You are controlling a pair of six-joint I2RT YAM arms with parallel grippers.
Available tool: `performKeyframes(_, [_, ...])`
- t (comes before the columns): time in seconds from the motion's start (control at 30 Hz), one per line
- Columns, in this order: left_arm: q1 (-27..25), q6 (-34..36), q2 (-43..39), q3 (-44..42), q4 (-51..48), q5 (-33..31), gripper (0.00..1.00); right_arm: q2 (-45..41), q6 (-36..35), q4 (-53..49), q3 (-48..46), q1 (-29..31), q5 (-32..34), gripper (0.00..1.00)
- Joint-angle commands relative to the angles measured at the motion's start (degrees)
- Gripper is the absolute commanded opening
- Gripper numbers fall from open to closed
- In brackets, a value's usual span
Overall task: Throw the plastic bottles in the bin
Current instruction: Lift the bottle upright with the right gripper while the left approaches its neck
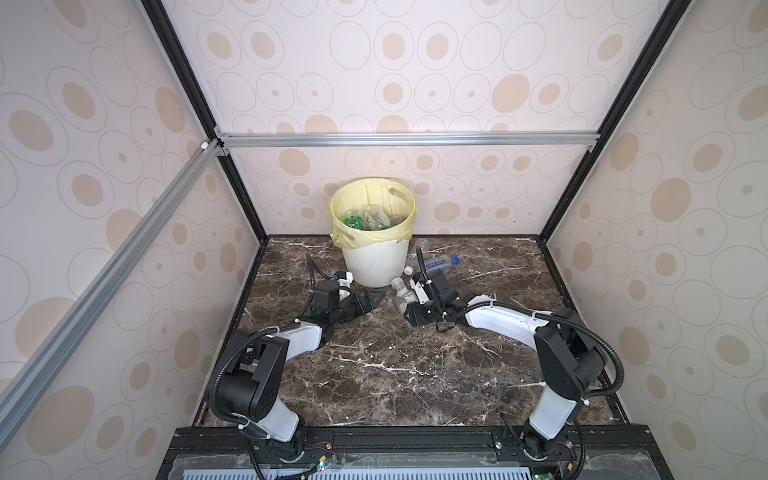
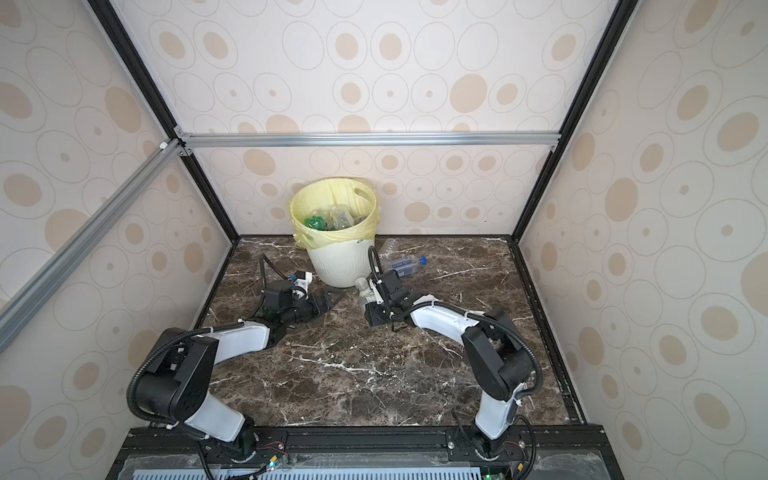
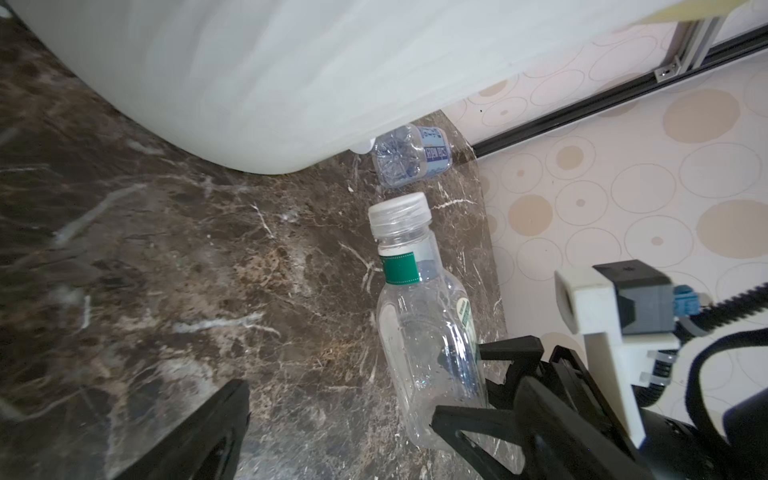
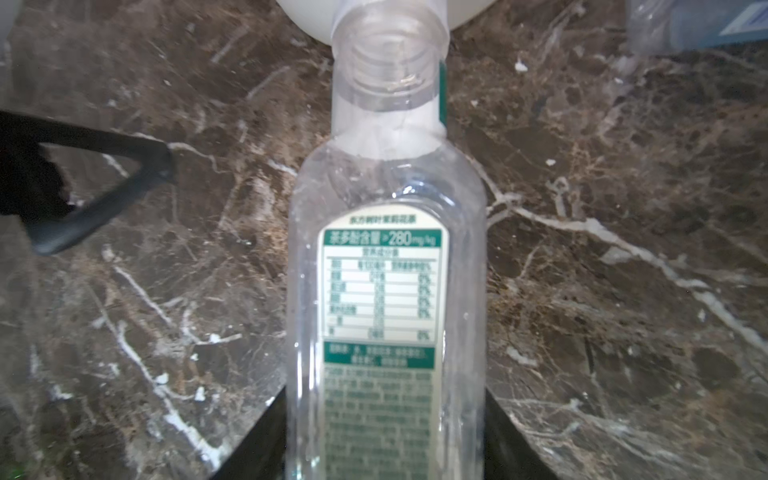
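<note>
Broadly, you are looking into one booth: walls (image 1: pixel 436 62) papered with beige ovals and braced by black and silver frame bars (image 1: pixel 415 139). They stand around one dark brown marble table (image 1: pixel 374 386) veined in white. Your left arm (image 1: pixel 303 338) and right arm (image 1: pixel 498 318) reach in from the near edge.

One bin (image 1: pixel 376 262), cream and ribbed with a yellow bag (image 1: pixel 399 232) over its rim, stands at the far edge, left of the middle. Your left gripper (image 1: pixel 370 301) sits low just in front of the bin, fingers spread wide with nothing between them. Your right gripper (image 1: pixel 409 305), just beside it, is clamped on one green-labelled bottle (image 1: pixel 400 291). You cannot tell whether that bottle is off the marble.

Two other plastic bottles lie loose just right of the bin: a blue-labelled bottle (image 1: pixel 440 264) with a blue cap, and a clear bottle (image 2: pixel 388 246) behind it.

Only the top views show the green and clear bottles (image 2: pixel 332 220) heaped in the bin, too jumbled to count. Only the right wrist view shows the printed table on the label of the bottle in your grip. Both wrist views show its green neck band (image 3: pixel 401 270).
</note>
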Motion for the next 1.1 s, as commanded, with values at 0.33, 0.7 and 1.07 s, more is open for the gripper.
performKeyframes(0.33, [-3.2, -5.6, 3.5, 7.5, 10.4, 4.9, 0.94, -5.1, -0.8, 3.5, 0.3, -0.8, -8.7, 0.53])
performKeyframes(0.7, [-4.9, -4.9, 3.4, 7.5, 10.0, 4.6, 0.86, -6.5, -0.6, 4.3, 1.0, -1.1, -10.3, 0.53])
performKeyframes(1.07, [-6.7, -5.8, 4.1, 7.9, 10.6, 4.2, 0.81, -8.1, -0.4, 6.2, 0.5, -1.3, -10.0, 0.53])
